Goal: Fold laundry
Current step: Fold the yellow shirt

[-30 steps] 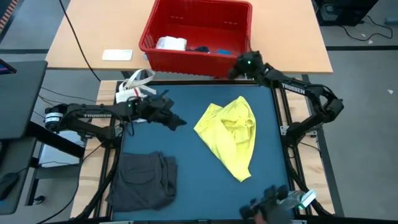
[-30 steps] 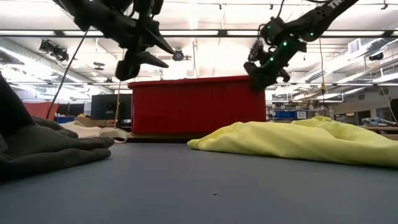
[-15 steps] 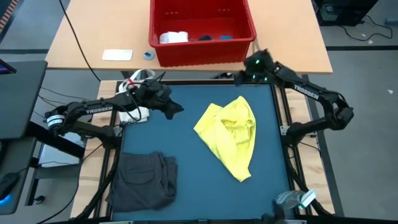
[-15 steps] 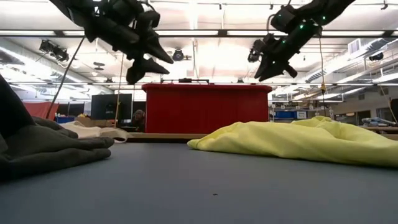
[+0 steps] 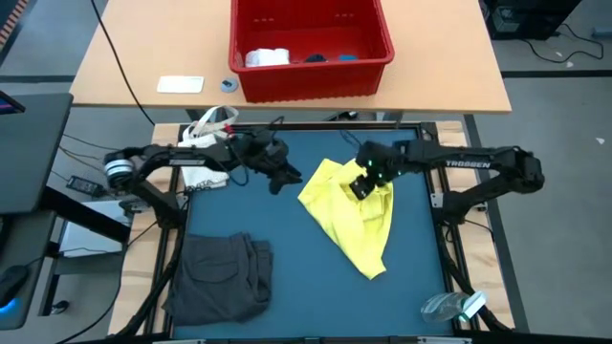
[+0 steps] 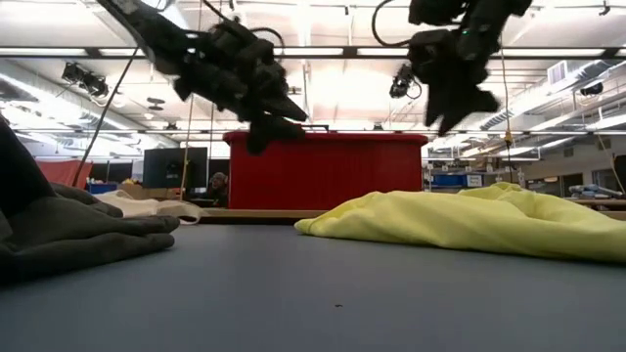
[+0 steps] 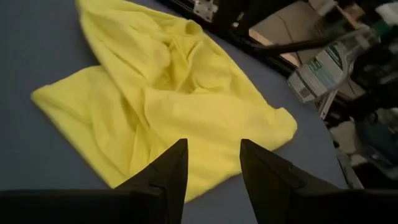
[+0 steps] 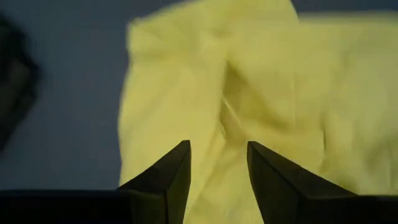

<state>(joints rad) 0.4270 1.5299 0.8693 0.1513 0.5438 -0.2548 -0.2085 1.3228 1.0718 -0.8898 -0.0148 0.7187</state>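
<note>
Crumpled yellow T-shirt (image 5: 356, 216) lies diagonally; both hands, left (image 5: 284, 178) and right (image 5: 360, 185), close together.

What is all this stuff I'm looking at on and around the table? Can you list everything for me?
T-shirt: one, bright yellow, crumpled on the blue mat, right of middle.
Grey garment: one, dark grey, bunched at the mat's near left corner.
Basket: one, red plastic, on the wooden table beyond the mat.
White cloth: one, inside the basket, left side.
Dark and blue pieces: small, inside the basket; count unclear.
White bag: one, with strap handles, at the mat's far left corner.
White card: one, on the wooden table, left of the basket.
Plastic bottle: one, clear, off the mat's near right corner.
Left gripper: dark, open, above the mat beside the T-shirt.
Right gripper: dark, open, over the T-shirt's far end.
</note>
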